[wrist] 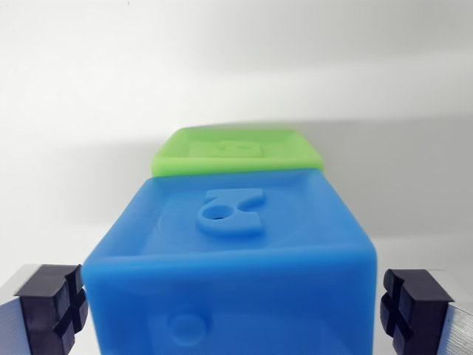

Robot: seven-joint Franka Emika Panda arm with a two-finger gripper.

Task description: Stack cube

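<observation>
A blue cube with a raised figure on its side face fills the lower middle of the wrist view. Right beneath it, carrying it, lies a green cube, of which only a side face shows. My gripper is open and straddles the blue cube. The left black pad sits at the cube's left side and the right black pad at its right side. A thin sliver of white shows between the right pad and the cube.
A plain white surface surrounds both cubes, with a soft shadow band behind the green cube.
</observation>
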